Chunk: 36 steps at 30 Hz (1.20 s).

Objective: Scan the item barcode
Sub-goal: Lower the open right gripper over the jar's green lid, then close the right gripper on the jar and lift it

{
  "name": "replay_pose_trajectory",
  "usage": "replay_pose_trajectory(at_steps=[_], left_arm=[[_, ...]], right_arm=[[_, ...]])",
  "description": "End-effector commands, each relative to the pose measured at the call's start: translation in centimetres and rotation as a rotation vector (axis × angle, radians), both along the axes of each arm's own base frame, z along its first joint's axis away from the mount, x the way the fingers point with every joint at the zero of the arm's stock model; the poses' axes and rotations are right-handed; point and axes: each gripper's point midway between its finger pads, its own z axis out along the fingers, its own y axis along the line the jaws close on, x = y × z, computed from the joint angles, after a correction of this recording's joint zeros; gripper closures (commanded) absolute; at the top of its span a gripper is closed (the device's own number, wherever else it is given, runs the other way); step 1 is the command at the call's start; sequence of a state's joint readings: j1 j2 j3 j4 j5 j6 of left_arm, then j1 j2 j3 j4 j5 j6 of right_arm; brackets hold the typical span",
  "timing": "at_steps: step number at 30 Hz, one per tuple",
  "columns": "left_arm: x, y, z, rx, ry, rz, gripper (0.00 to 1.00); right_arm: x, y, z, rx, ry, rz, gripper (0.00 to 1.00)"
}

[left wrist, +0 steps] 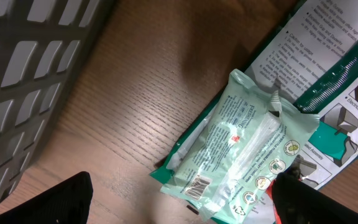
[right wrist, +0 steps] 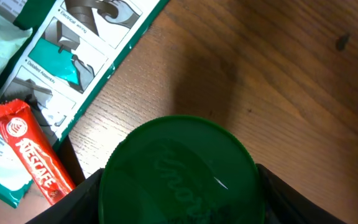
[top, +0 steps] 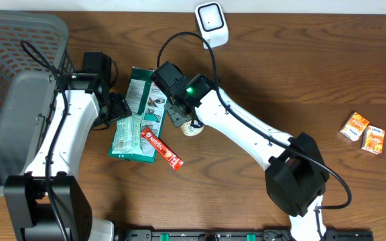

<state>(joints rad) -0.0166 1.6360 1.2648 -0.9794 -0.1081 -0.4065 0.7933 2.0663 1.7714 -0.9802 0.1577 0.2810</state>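
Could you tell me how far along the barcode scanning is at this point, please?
Done: no scan looks made so far. In hand: the right fingers flank the green-lidded jar, apparently gripping it, well short of the white scanner. The left fingers are open above the pale green packet, holding nothing. Left: carrying the jar to the scanner and showing its barcode.

Green lid [right wrist: 179,168], between the fingers of the right gripper [right wrist: 180,205]: raised script, apparently "Knorr", only partly legible. Red stick sachet [right wrist: 33,158], left of that gripper: "NESCAFE" in white. Green-edged plastic packet, ahead and left of it: heading "Detailed Assembly"; remaining print too small. Pale green pouch [left wrist: 241,155], ahead of the left gripper [left wrist: 179,205]: barcode label [left wrist: 196,185] at its nearer end, digits illegible; a row of round symbols.
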Motion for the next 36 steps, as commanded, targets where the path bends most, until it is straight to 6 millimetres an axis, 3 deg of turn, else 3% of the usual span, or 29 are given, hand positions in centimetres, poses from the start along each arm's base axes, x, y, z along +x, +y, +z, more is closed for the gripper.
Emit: replay_pose_trajectory(at_steps=[1, 5, 7, 9, 10, 11, 13, 14, 20, 25, 29, 31, 35, 36], left_arm=[[0.3, 0.3, 1.0, 0.009, -0.03, 0.003, 0.07], [0.3, 0.3, 1.0, 0.009, -0.03, 0.003, 0.07], [0.3, 0.3, 1.0, 0.009, -0.03, 0.003, 0.07], [0.3, 0.3, 1.0, 0.008, -0.03, 0.003, 0.07], [0.3, 0.3, 1.0, 0.009, -0.03, 0.003, 0.07], [0.3, 0.3, 1.0, 0.009, -0.03, 0.003, 0.07], [0.3, 0.3, 1.0, 0.009, -0.03, 0.003, 0.07], [0.3, 0.3, 1.0, 0.009, -0.03, 0.003, 0.07], [0.3, 0.3, 1.0, 0.009, -0.03, 0.003, 0.07], [0.3, 0.3, 1.0, 0.009, -0.03, 0.003, 0.07], [0.3, 0.3, 1.0, 0.009, -0.03, 0.003, 0.07], [0.3, 0.3, 1.0, 0.009, -0.03, 0.003, 0.07], [0.3, 0.3, 1.0, 0.009, -0.03, 0.003, 0.07], [0.3, 0.3, 1.0, 0.008, -0.03, 0.003, 0.07]], right_arm=[[0.0, 0.0, 0.6, 0.01, -0.01, -0.003, 0.43], [-0.1, 0.0, 0.6, 0.008, -0.004, -0.001, 0.42], [-0.2, -0.1, 0.6, 0.006, -0.002, -0.001, 0.53], [-0.2, -0.1, 0.5, 0.004, 0.0, -0.001, 0.73], [-0.2, -0.1, 0.5, 0.004, 0.0, -0.001, 0.78], [-0.2, -0.1, 0.5, 0.003, 0.001, -0.001, 0.75], [-0.3, -0.2, 0.5, 0.002, 0.002, -0.001, 0.47], [-0.3, -0.2, 0.5, 0.002, 0.002, -0.001, 0.38], [-0.3, -0.1, 0.5, 0.004, 0.008, 0.0, 0.32], [-0.7, -0.5, 0.3, -0.01, 0.024, 0.0, 0.38], [-0.9, -0.6, 0.3, -0.017, 0.03, 0.0, 0.28], [-0.6, -0.5, 0.4, -0.013, 0.019, 0.003, 0.29], [0.7, -0.5, 2.7, 0.007, -0.041, 0.004, 0.26], [1.0, -0.4, 3.7, 0.029, -0.05, -0.004, 0.17]])
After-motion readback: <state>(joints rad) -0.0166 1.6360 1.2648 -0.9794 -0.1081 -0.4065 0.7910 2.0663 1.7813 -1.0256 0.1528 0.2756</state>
